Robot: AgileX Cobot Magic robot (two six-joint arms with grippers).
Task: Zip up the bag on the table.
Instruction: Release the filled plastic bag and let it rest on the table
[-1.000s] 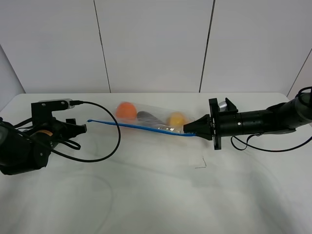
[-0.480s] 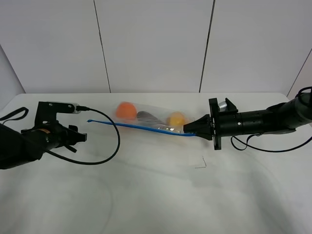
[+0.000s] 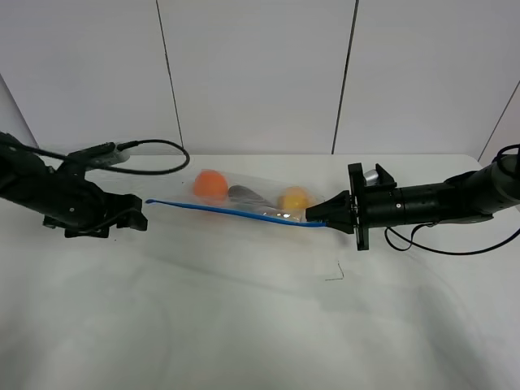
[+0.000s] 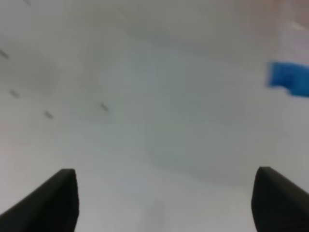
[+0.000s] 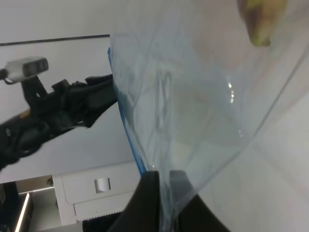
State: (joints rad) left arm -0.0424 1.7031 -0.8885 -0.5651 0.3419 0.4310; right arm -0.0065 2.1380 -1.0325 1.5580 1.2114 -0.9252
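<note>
The bag (image 3: 252, 199) is lying across the far middle of the counter (image 3: 244, 325). Its blue zip strip (image 3: 227, 211) is running along the near edge, and an orange (image 3: 210, 184), an eggplant (image 3: 246, 195) and a pear (image 3: 294, 198) are showing through the film. The right hand (image 3: 311, 216) is grasping the bag's corner at the strip's right end, clenched on thin plastic. The left hand (image 3: 136, 220) is released, its jaws standing wide with nothing between them. It is hovering just beside the strip's free left end without touching it.

In the blurred left wrist view the strip's end is sitting off to one side rather than between the fingers (image 4: 53, 198). A close from here is therefore risking a miss, or a pinch on only one lip. Any drag along the strip is going to pull against the right hand's small hold, so the film could slip out. The round fruit could also roll and twist the strip out of line. How much of the strip is sealed, I cannot tell.
</note>
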